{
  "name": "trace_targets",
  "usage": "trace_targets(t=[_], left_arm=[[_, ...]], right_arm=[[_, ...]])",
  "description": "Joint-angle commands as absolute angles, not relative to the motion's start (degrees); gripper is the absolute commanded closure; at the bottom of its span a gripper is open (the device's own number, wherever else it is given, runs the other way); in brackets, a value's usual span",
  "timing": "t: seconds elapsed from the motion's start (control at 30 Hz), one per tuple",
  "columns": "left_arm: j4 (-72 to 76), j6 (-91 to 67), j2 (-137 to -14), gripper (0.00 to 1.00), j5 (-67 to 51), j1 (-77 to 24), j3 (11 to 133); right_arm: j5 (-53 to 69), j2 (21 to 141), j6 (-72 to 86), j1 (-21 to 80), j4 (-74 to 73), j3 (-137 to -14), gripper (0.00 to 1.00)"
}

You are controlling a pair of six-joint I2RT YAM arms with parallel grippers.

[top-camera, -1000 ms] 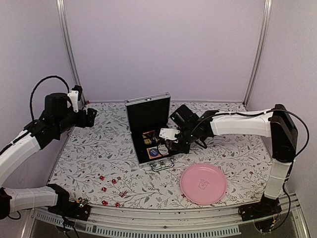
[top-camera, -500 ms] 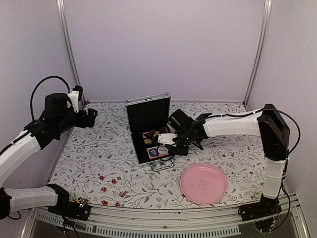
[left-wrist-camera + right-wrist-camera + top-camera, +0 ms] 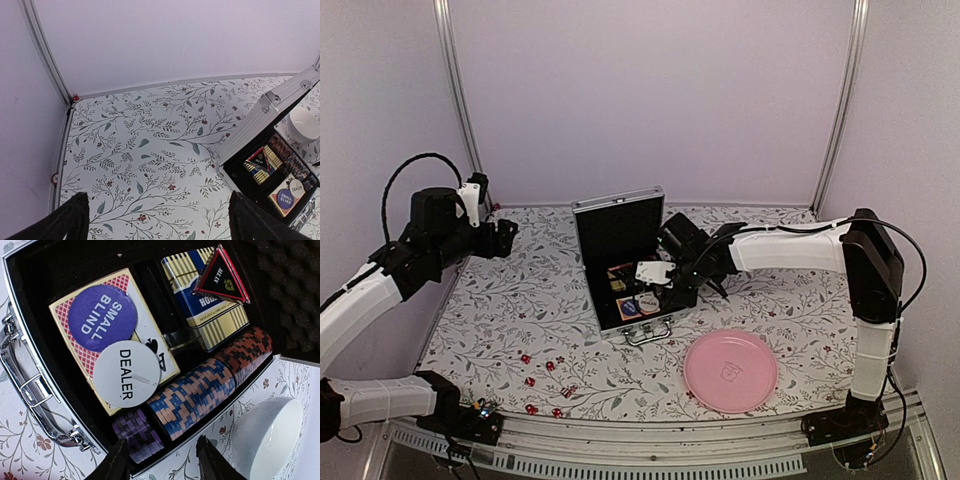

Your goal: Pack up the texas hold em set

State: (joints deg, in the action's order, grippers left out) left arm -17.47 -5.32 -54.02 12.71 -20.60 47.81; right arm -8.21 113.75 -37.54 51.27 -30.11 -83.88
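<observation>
L gripper [image 3: 506, 238]: wide open, empty, up by far-left corner of table [image 3: 800, 300]. Red dice [image 3: 546, 377] lie loose at near edge, left of centre, well apart from case. L arm nearer, so judged its pick.

Case [image 3: 620, 262]: mid-table, lid up, long axis far-to-near, handle nearest.

R gripper [image 3: 162, 460]: part-open, nothing held, over chips [image 3: 200, 390].

Only wrist views show white bowl [image 3: 265, 432] just right of case.
</observation>
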Motion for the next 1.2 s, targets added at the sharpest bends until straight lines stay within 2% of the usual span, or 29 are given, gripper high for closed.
trace_targets(t=[0.0, 0.33, 0.5, 0.8, 0.97, 1.07, 1.17], left_arm=[[-16.8, -4.5, -54.3, 0.03, 12.0, -20.0, 46.9], [-16.7, -4.4, -54.1, 0.03, 13.6, -19.9, 46.7], [-16.4, -4.1, -54.0, 0.03, 15.6, -19.9, 46.3], [-13.0, -3.8, -52.7, 0.03, 13.8, -19.8, 44.6], [-18.2, -12.8, -54.0, 0.03, 13.7, -19.8, 47.6], [-19.2, -19.3, -53.9, 0.03, 9.4, -19.8, 47.1], [-21.5, -21.1, -55.2, 0.03, 4.2, -19.7, 49.1]], right_arm=[[-8.8, 114.0, -36.3, 50.9, -31.1, -86.0, 0.51], [-10.8, 110.4, -34.2, 50.9, -30.6, -86.6, 0.45], [-10.7, 102.8, -28.4, 50.9, -28.4, -84.3, 0.43], [-17.9, 79.5, -10.2, 50.9, -8.4, -61.4, 0.37], [-18.9, 70.4, -0.4, 50.9, -2.9, -52.7, 0.31], [-13.4, 70.2, 5.6, 50.9, -4.4, -52.8, 0.33], [-7.7, 73.3, 9.9, 53.2, -6.8, -55.3, 0.43]])
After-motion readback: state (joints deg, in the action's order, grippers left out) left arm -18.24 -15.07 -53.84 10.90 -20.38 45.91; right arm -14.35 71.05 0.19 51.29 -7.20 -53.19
